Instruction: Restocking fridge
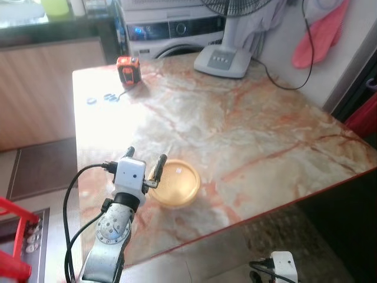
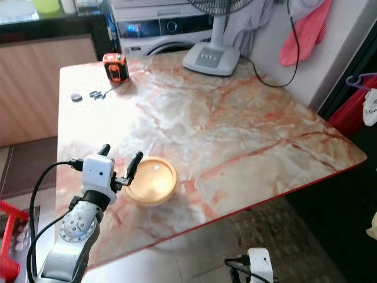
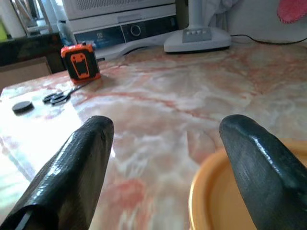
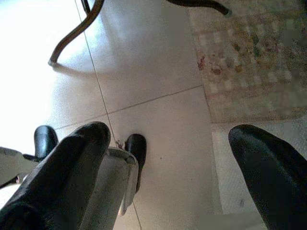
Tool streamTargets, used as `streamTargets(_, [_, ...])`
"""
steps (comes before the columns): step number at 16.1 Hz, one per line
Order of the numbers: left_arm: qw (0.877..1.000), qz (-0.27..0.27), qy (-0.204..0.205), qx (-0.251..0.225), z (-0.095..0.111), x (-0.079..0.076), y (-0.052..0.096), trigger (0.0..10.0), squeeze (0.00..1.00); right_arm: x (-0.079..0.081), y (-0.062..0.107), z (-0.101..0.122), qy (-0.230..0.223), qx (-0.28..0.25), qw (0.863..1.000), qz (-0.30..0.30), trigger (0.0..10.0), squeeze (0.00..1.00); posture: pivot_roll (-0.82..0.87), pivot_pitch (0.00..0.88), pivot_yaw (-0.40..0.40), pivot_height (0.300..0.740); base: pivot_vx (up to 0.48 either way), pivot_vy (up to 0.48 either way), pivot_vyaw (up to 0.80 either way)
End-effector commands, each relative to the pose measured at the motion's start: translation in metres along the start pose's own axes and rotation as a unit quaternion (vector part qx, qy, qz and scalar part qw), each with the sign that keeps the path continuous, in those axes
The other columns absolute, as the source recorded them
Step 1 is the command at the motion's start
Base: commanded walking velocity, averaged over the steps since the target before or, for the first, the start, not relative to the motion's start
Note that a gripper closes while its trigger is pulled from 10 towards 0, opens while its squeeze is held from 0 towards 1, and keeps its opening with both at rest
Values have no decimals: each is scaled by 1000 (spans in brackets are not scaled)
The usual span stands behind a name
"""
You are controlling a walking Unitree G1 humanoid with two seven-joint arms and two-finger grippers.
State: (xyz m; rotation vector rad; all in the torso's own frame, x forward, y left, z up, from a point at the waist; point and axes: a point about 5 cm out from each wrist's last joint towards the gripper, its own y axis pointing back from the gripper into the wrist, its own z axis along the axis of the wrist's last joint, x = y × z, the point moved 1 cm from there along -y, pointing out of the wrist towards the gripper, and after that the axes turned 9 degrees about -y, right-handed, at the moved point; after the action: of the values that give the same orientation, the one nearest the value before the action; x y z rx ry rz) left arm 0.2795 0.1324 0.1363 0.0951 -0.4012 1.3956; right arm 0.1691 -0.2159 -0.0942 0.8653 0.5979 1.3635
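Observation:
A shallow yellow bowl (image 1: 174, 183) sits on the marble table (image 1: 247, 130) near its front left edge. My left gripper (image 1: 145, 156) is open some way above the table at the bowl's left rim. One finger (image 3: 259, 163) is over the yellow bowl's (image 3: 216, 201) rim and the other finger (image 3: 72, 167) is outside it, over bare marble. Nothing is held between them. My right gripper (image 4: 170, 134) hangs open low beside the table, over the tiled floor.
At the table's far side stand an orange tape measure (image 1: 128, 69), scissors (image 1: 110, 96), a small dark disc (image 1: 91, 101) and a fan base (image 1: 222, 61) with its cable. A washing machine (image 1: 171, 29) is behind. A red stool (image 1: 15, 236) stands on the floor at my left.

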Motion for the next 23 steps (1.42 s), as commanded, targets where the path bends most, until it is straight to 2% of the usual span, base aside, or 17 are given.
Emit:
streamTargets(1, [1000,0,2,1,0,-1,0,10000,0,-2,1,-5,2,9,1000,-2,10000,0,-62,33,-42,740,0,0,0])
streamTargets(14, [1000,2,5,-4,1,1,-3,10000,0,-2,1,-4,7,11,1000,0,10000,0,-61,25,-48,740,0,0,0])
streamTargets(15, [1000,2,18,-1,0,0,-4,10000,0,-2,1,-5,7,11,1000,0,10000,0,-61,22,-50,740,0,0,0])
streamTargets(16, [993,25,115,22,-4,4,-10,10000,0,-3,1,-5,8,11,1000,0,10000,0,-63,17,-53,740,0,0,0])
streamTargets(17, [989,28,143,24,-5,7,-13,10000,0,-3,1,-5,9,11,1000,0,10000,0,-62,14,-55,740,0,0,0])
streamTargets(18, [987,26,157,23,-5,8,-15,10000,0,-3,2,-5,10,11,1000,0,10000,0,-63,13,-56,740,0,0,0])
streamTargets(20, [984,-18,172,30,-9,2,-16,10000,0,-3,2,-5,11,12,1000,0,10000,0,-63,13,-57,740,0,0,0])
streamTargets(22, [982,-19,185,38,-15,1,-15,10000,0,-4,2,-5,11,11,1000,0,10000,0,-65,18,-60,740,0,0,0])
streamTargets(23, [977,-9,209,47,-19,3,-16,10000,1000,-4,2,-5,13,12,1000,0,10000,0,-65,18,-60,740,0,0,0])
